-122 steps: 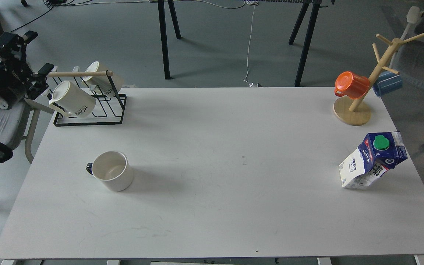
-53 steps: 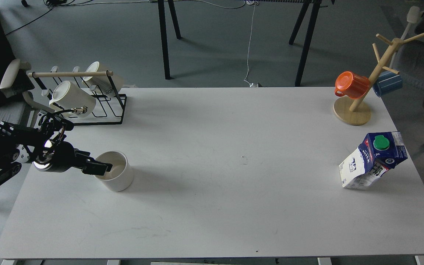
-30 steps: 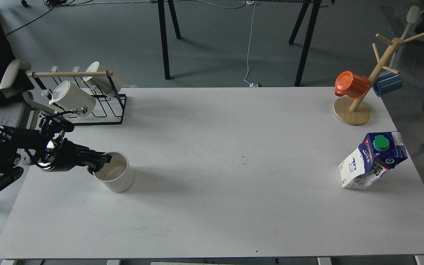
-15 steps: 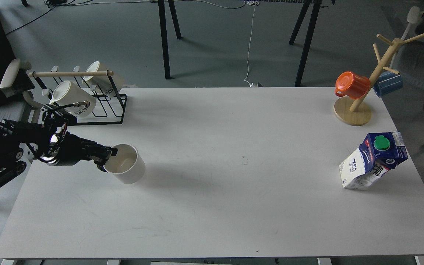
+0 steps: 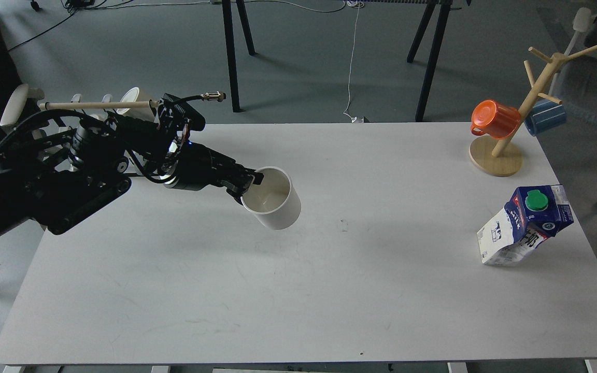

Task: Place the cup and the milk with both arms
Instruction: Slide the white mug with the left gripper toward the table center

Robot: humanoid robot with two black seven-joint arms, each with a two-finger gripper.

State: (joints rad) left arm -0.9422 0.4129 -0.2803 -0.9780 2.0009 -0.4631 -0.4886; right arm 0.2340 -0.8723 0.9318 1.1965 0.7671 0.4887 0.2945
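gripping cup, left gripper outstretched

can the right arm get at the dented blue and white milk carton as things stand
Probably yes, though the right gripper is out of view. The dented blue and white milk carton stands alone near the white table's right edge, nothing crowding it.

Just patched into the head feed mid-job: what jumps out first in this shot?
The left gripper stands out first: it is shut on the rim of the white cup, carried tilted above the table, left of its centre. Next, the dented milk carton leans at the right edge, untouched. Behind it, an orange mug hangs on the wooden mug tree in the far right corner.
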